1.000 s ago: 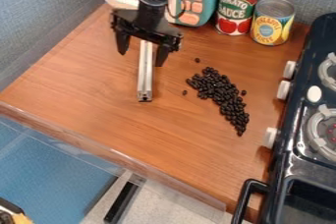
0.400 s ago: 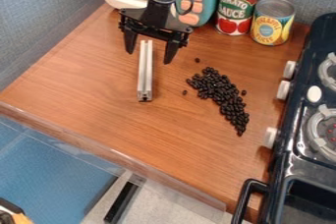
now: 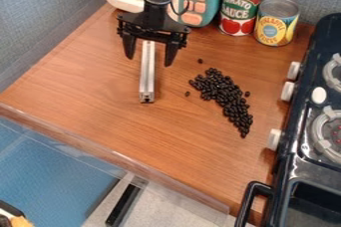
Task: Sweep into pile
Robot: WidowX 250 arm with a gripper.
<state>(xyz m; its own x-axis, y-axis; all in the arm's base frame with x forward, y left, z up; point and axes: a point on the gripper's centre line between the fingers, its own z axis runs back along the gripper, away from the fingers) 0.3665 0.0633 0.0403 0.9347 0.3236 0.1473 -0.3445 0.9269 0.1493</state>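
Slanting in a ragged band, small glossy black beans (image 3: 230, 96) lie right of centre on the brown wooden tabletop (image 3: 86, 81), a few strays beside them. Bare wood separates them from the straight silver metal bar (image 3: 147, 79), the black toy stove (image 3: 293, 136) and the tabletop's front edge. Above the bar's far end hangs the black two-finger gripper (image 3: 149, 61), released, its fingers spread.

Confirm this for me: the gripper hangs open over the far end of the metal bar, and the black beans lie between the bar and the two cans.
One thing is wrong: the black beans lie between the metal bar and the stove, as the camera view shows. The gripper does hang open over the bar's far end.
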